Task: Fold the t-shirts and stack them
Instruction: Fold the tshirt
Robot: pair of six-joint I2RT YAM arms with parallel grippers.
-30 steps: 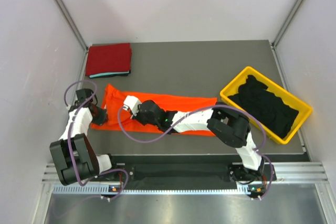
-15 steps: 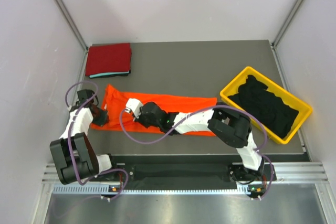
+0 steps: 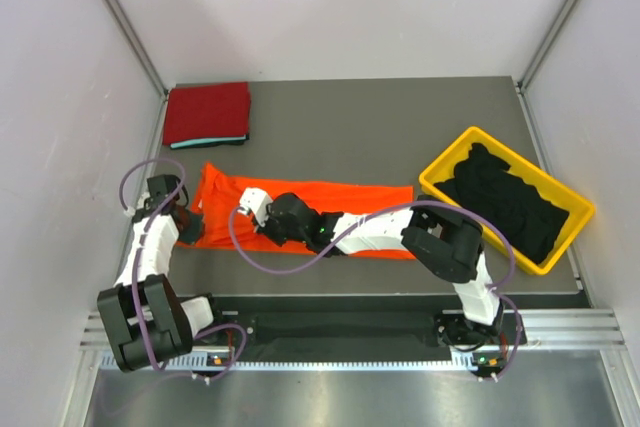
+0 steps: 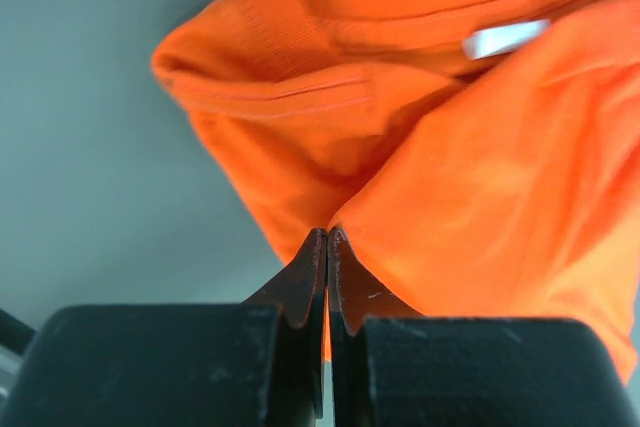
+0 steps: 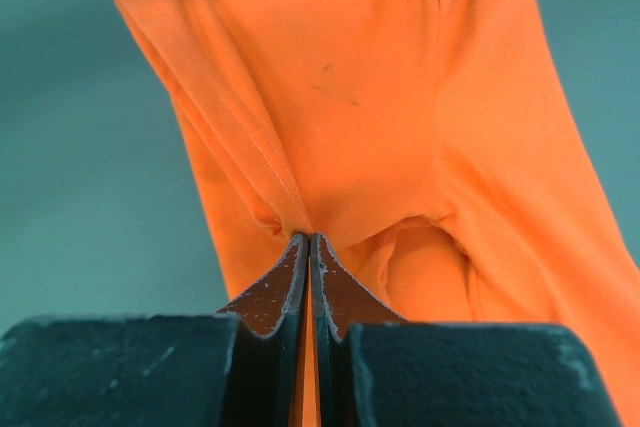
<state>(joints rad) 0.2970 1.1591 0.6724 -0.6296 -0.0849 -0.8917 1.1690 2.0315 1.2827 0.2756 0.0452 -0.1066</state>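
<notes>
1. Our left claw (image 4: 327,237) is pinched tight. A bit of the orange t-shirt (image 4: 480,177) is caught between its tips.
2. Our right claw (image 5: 309,239) is pinched tight too, with a fold of the same shirt in it.
3. Both claws are at the end of the shirt far from the yellow bin (image 3: 445,155). The left claw is the farthest from the bin. The right claw is near it, a little closer to the bin, and the right arm (image 3: 375,229) lies over the shirt from the bin's side.
4. The shirt lies low on the surface (image 3: 370,127) as a long strip. Its long way starts just beside the bin and runs straight out away from it.
5. The neck, with its white tag (image 4: 505,39), points away from the bin. The bottom end points at the bin.
6. We think the next move is to open both claws and let go of the shirt.
7. The dark red t-shirt (image 3: 207,112) sits folded at the back, far from the bin, with a teal one (image 3: 210,141) peeking out under it. The black t-shirts (image 3: 505,207) are piled inside the bin.
</notes>
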